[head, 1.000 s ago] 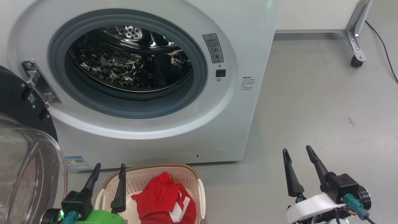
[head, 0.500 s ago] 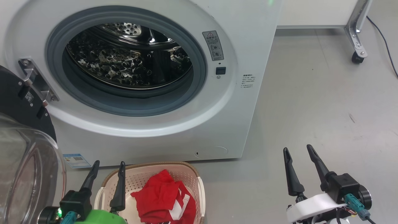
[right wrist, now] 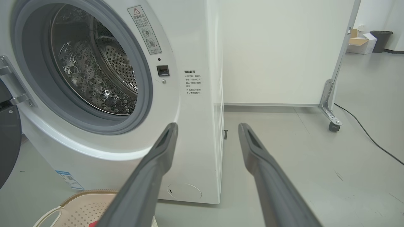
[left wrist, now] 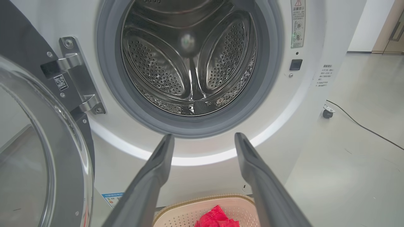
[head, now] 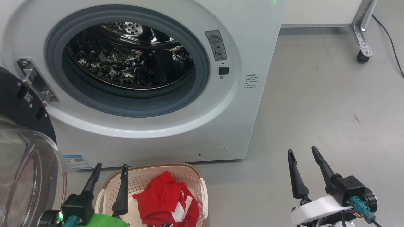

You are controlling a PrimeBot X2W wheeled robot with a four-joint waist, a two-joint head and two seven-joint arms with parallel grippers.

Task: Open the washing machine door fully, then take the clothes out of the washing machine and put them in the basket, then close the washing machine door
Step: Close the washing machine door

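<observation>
Washing machine (head: 221,132), drum bare; its door (head: 12,107) hangs wide at left for unloading. Red clothes (head: 164,198) lie in basket (head: 189,171) just in front. Left pincer (head: 112,165) & right pincer (head: 301,149): spread wide, empty.

left hand (head: 109,168): fingers spread apart, holding nothing
right hand (head: 303,151): fingers spread apart, holding nothing

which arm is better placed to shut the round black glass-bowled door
Probably left: the left gripper hangs open beside the round black door; the right gripper sits past the white washing machine.
</observation>
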